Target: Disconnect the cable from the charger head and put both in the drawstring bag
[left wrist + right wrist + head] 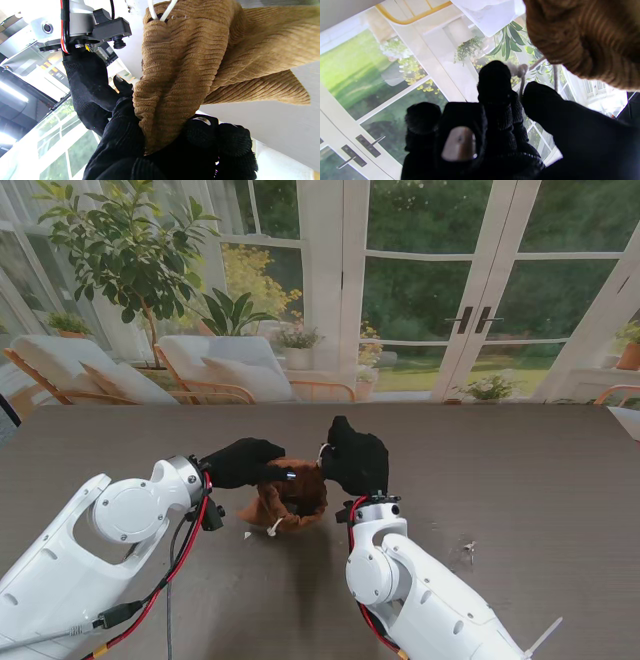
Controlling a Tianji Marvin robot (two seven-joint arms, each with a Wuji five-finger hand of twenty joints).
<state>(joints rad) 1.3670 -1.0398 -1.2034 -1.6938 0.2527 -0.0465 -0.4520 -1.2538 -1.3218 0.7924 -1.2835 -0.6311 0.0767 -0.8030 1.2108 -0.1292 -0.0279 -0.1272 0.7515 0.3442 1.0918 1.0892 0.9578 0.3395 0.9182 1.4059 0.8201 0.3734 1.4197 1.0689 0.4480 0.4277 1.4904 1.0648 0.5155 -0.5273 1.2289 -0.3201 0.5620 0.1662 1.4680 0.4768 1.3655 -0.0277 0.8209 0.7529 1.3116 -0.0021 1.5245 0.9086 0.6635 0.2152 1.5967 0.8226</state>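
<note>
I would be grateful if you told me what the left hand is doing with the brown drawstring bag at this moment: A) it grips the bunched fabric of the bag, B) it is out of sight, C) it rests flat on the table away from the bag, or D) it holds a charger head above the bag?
A: in the left wrist view the left hand has its fingers closed around the bunched fabric of the brown drawstring bag.

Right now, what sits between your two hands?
In the stand view, only the brown drawstring bag lies between the left hand and right hand. The left wrist view shows the left hand gripping its fabric.
</note>
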